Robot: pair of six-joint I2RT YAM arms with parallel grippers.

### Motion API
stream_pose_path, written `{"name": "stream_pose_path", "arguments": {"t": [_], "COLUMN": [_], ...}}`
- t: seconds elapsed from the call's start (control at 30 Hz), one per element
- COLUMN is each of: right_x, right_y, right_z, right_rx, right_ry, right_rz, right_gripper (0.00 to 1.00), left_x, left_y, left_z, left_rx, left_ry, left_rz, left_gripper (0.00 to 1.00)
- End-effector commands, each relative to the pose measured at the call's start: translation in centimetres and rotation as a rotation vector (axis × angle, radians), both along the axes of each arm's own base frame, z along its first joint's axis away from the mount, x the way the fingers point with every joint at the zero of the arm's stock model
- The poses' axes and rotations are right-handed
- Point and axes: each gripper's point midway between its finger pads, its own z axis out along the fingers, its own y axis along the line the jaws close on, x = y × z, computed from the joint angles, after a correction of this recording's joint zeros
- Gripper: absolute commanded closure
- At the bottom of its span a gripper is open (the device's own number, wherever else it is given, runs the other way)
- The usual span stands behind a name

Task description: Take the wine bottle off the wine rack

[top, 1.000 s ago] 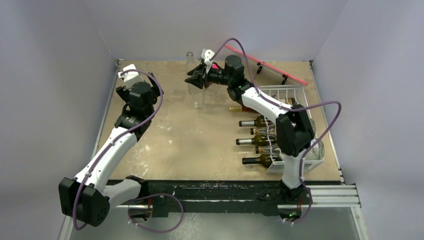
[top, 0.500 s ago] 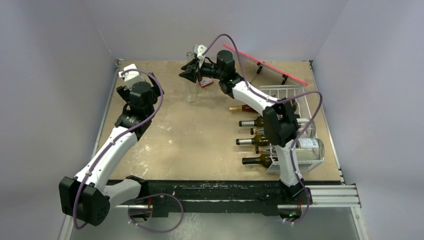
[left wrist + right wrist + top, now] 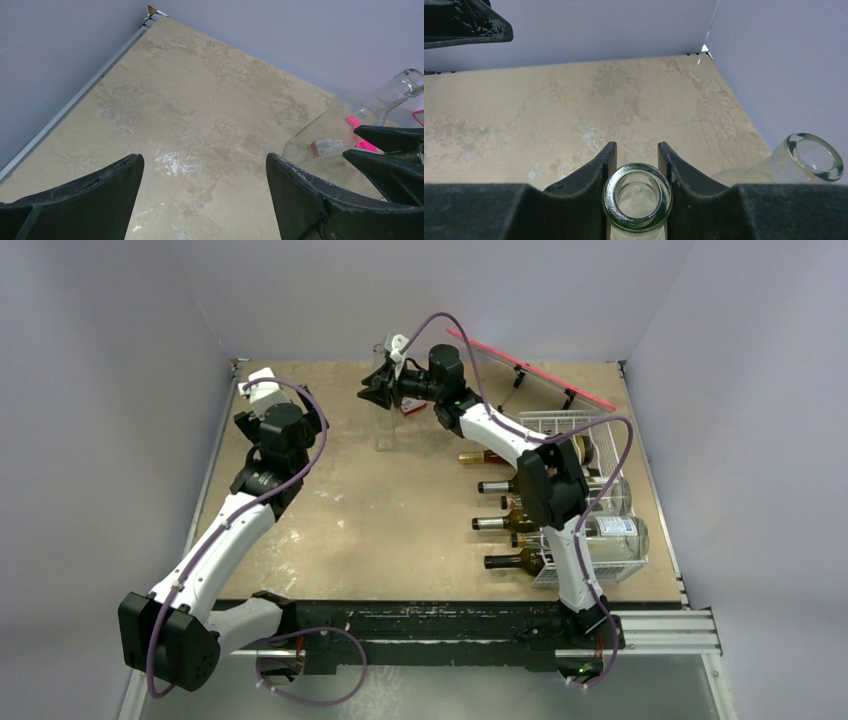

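Right fingers [image 3: 605, 162] closed on neck of clear glass wine bottle [image 3: 637, 202], a grip that holds it upright for standing on counter [image 3: 400, 510]; bottle is well left of wine rack [image 3: 560, 418], beside second clear bottle [image 3: 814, 156]. Left fingers [image 3: 125, 175] wide, empty

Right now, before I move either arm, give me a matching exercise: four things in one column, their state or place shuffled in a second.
Things:
1. left gripper
2. right gripper
3. wine rack
4. pink board

States or places:
A. shut on the neck of the clear bottle
B. along the far edge of the table
C. open, holding nothing
D. on the table's right side, dark bottles lying in it

Pairs: 1-C, 2-A, 3-D, 4-B
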Motion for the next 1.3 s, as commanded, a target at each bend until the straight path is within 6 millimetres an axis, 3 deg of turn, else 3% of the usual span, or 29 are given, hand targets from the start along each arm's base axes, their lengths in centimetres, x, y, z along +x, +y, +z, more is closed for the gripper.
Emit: {"name": "stream_pose_path", "arguments": {"t": [0.0,0.07,0.27,0.43,0.57,0.8,0.97,1.07,1.17,1.27], "right_x": [0.2,0.4,0.3,0.5,0.1,-2.7,-5.8,-7.0,-8.0,-10.2], "right_y": [0.0,-0.2,-0.6,-0.7,-1.0,-2.1,-4.8,-7.0,-10.0,-13.3], "right_z": [6.2,5.8,6.3,7.0,8.3,11.8,14.0,12.3,9.4,7.1], "right_rx": [0.084,0.078,0.076,0.062,0.064,0.064,0.048,-0.048,-0.197,-0.307], "right_ry": [-0.154,-0.146,-0.152,-0.148,-0.148,-0.160,-0.175,-0.175,-0.159,-0.135], "right_rz": [-0.017,-0.029,-0.056,-0.072,-0.069,-0.056,-0.094,-0.144,-0.231,-0.284], "right_gripper": [1.00,0.98,0.58,0.36,0.02,0.00,0.00,0.00,0.00,0.00], "left_x": [0.2,0.3,0.3,0.2,0.1,-0.1,-0.2,-0.4,-0.6,-0.8], "left_y": [-0.3,-0.3,-0.3,-0.3,-0.3,-0.2,-0.3,-0.3,-0.3,-0.3], "left_z": [2.3,2.3,2.4,2.5,2.6,2.9,3.2,3.7,4.2,4.6], "left_rx": [-0.016,-0.017,-0.021,-0.022,-0.022,-0.026,-0.035,-0.040,-0.048,-0.053], "left_ry": [-0.052,-0.051,-0.055,-0.057,-0.060,-0.071,-0.080,-0.092,-0.109,-0.120], "left_rz": [-0.008,-0.007,-0.011,-0.011,-0.011,-0.008,-0.016,-0.018,-0.023,-0.026], "left_gripper": [0.09,0.09,0.09,0.09,0.09,0.09,0.09,0.09,0.09,0.09]}}
